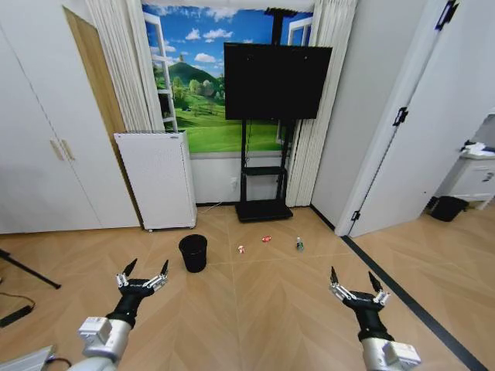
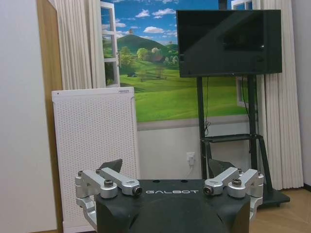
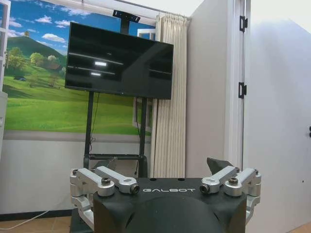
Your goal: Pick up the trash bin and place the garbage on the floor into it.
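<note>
Head view: trash bin [image 1: 193, 253] seemingly empty; left gripper [image 1: 143, 272], right gripper [image 1: 356, 283] spread.

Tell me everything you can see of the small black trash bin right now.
The small round black trash bin stands upright on the chevron wooden floor, tapering towards its base, with a plain open rim; its inside looks dark. It sits just in front of the white perforated cabinet, left of the three bits of garbage. Nothing touches it; both open grippers are well short of it.

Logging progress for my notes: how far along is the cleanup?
Nothing done yet. The trash bin stands on the floor, untouched. The wrapper, red packet and bottle lie beside it. Left gripper and right gripper are open, holding nothing.
</note>
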`<state>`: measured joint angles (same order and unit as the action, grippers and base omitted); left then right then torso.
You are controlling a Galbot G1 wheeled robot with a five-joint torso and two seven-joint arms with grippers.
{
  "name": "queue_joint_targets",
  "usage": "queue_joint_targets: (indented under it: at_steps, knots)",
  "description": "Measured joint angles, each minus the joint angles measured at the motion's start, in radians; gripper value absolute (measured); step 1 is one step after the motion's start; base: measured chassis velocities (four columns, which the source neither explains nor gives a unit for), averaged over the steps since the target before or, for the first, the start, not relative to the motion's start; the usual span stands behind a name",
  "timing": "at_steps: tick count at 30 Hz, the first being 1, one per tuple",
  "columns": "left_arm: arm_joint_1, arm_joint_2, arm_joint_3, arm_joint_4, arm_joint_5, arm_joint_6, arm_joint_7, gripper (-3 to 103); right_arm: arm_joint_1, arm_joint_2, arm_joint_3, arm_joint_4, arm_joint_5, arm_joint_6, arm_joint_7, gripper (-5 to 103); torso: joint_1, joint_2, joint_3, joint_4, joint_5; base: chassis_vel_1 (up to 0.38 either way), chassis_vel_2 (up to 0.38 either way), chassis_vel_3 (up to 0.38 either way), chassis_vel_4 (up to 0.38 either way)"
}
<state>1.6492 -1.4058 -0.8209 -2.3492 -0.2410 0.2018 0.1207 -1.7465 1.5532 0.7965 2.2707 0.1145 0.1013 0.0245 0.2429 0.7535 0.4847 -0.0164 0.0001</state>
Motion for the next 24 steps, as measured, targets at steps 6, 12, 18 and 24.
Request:
queue_joint_targets:
  at_steps: [6, 12, 18, 24]
  knots:
    - [-0.001, -0.010, 0.009, 0.006, -0.007, -0.001, -0.002, 100, -0.007, 0.004, 0.004, 0.004, 0.007, 0.030, -0.002, 100, 0.000, 0.000, 0.000, 0.0000, -0.0001, 0.000, 0.000, 0.000, 0.000]
    - [-0.001, -0.034, 0.030, 0.005, 0.006, 0.000, 0.000, 100, -0.007, -0.009, 0.008, 0.006, 0.012, 0.031, 0.010, 100, 0.000, 0.000, 0.000, -0.0001, 0.0000, 0.000, 0.000, 0.000, 0.000]
    - [0.006, -0.030, 0.025, 0.008, 0.007, -0.007, 0.002, 100, -0.007, 0.000, 0.015, 0.011, 0.011, 0.011, 0.013, 100, 0.000, 0.000, 0.000, -0.0001, 0.0000, 0.000, 0.000, 0.000, 0.000]
    - [0.003, -0.028, 0.022, 0.016, 0.004, -0.013, 0.003, 100, -0.012, 0.003, 0.011, 0.020, 0.019, -0.009, 0.017, 100, 0.000, 0.000, 0.000, 0.0000, 0.0000, 0.000, 0.000, 0.000, 0.000]
